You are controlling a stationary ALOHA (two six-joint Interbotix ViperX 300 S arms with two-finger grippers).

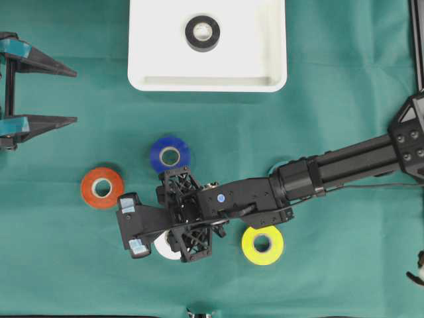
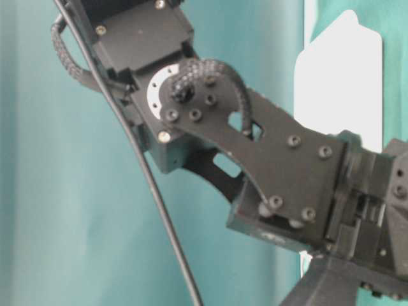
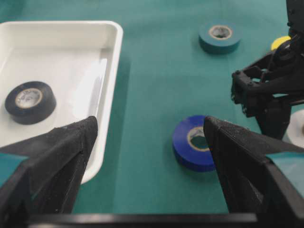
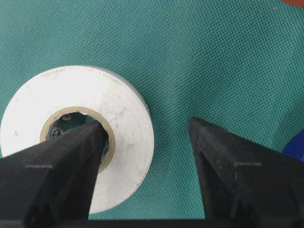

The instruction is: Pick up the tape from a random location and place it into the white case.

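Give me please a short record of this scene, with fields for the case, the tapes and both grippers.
surface: green cloth
white case: top centre of the overhead view, holding one black tape
tapes on cloth: blue tape, orange tape, yellow tape, white tape, teal tape
right gripper: low over the white tape, one finger in its core hole, the other outside the roll; a gap shows, not yet clamped
left gripper: open, at the left edge, holding nothing
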